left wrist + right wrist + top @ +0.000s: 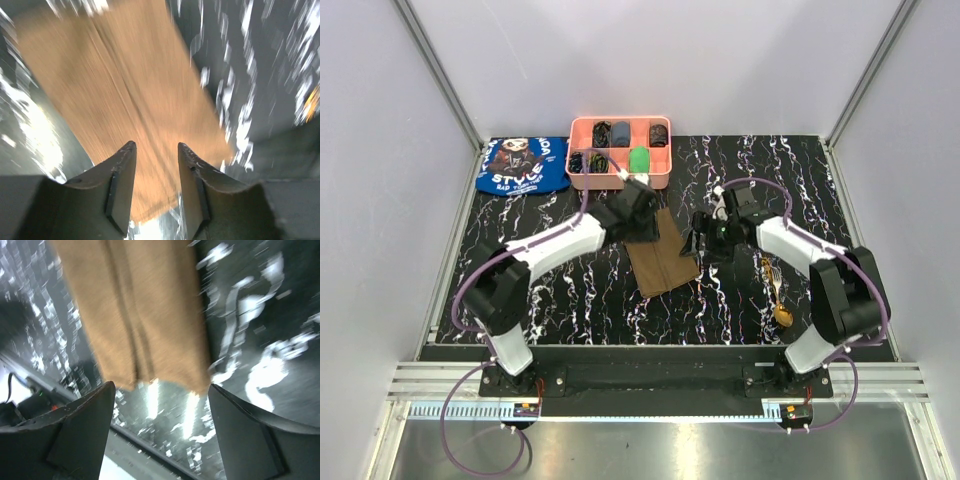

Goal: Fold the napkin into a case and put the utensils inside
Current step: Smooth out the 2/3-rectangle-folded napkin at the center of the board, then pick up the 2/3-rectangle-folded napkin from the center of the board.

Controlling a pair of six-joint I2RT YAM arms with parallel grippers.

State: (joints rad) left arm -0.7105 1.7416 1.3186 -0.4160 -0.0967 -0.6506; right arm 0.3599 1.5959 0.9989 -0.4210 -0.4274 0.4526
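Note:
The olive-brown napkin [663, 256] lies folded into a rectangle on the black marbled table, in the middle. It also shows in the left wrist view [120, 95] and in the right wrist view [135, 315]. My left gripper [642, 222] hovers over the napkin's far end, open and empty [156, 146]. My right gripper [698, 240] is just right of the napkin, open wide and empty [161, 387]. The gold-brown spoon [783, 313] and the slim fork-like piece [770, 272] lie on the table at the right.
A pink compartment tray [619, 177] with dark and green small items stands at the back. A blue cloth with white lettering [523, 165] lies at the back left. The frame's rail runs along the near edge.

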